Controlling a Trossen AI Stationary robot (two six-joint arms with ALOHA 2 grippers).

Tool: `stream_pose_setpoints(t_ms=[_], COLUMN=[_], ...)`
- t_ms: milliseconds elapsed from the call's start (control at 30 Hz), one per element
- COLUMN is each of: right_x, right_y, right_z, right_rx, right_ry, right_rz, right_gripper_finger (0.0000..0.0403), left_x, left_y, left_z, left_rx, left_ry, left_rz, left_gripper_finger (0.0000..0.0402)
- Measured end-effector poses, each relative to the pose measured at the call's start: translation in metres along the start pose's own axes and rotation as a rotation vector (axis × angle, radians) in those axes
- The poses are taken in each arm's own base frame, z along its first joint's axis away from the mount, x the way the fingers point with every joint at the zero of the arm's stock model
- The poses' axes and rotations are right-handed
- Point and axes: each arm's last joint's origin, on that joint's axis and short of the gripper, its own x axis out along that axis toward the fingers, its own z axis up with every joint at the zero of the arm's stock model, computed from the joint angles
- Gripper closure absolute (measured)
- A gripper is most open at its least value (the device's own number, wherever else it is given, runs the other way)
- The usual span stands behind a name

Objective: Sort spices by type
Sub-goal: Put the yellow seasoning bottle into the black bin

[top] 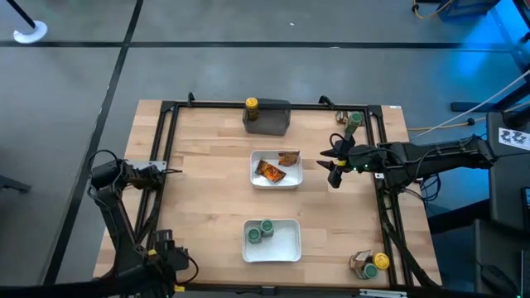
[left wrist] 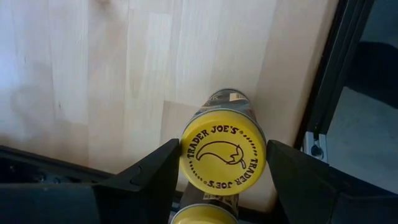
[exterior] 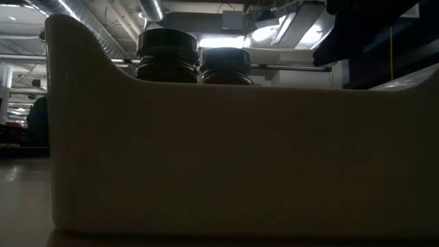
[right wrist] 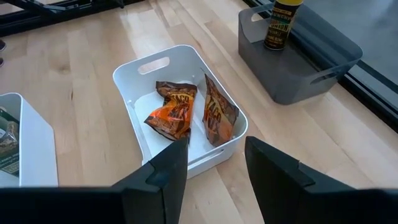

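A spice jar with a yellow lid (left wrist: 222, 155) stands upright on the wood by the left rail, with a second yellow lid (left wrist: 202, 214) beside it. My left gripper (left wrist: 222, 164) points down over it, open, one finger on each side of the lid. In the high view that arm (top: 168, 257) hides both jars. My right gripper (top: 335, 161) hangs open and holds nothing, right of the white tray (top: 255, 180) with two orange-brown sachets (right wrist: 174, 115). Two green-lidded jars (top: 260, 231) stand in the near white tray (top: 286, 246). One yellow-lidded jar (top: 251, 104) stands in the dark grey bin (top: 269, 122). My left gripper comes from above, and its two fingers (left wrist: 163, 171) flank the rim of the yellow lid (left wrist: 186, 163). I cannot tell whether they touch it. The jar stands upright on the table.
A green-lidded jar (top: 354, 120) stands at the far right corner. Two more jars (top: 370, 263), one with a yellow lid, are at the near right corner. A black frame rail (left wrist: 329, 93) runs close beside the left gripper's jar. The low view shows the near tray's wall (exterior: 206, 158), with the tops of its two jars above it.
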Motion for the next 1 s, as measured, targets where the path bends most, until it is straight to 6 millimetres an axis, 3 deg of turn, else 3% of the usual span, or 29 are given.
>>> stream_pose_setpoints(t_ms=[1000], right_x=[0.0], right_y=[-0.0001], right_z=[-0.0002], right_rx=[-0.001], right_ry=[0.002], right_rz=[-0.001], right_gripper_finger=[0.024], left_x=[-0.0048], left_y=[0.0023], left_z=[0.0062], left_rx=[-0.049], left_ry=[0.055], left_rz=[-0.006], left_gripper_finger=[0.0175])
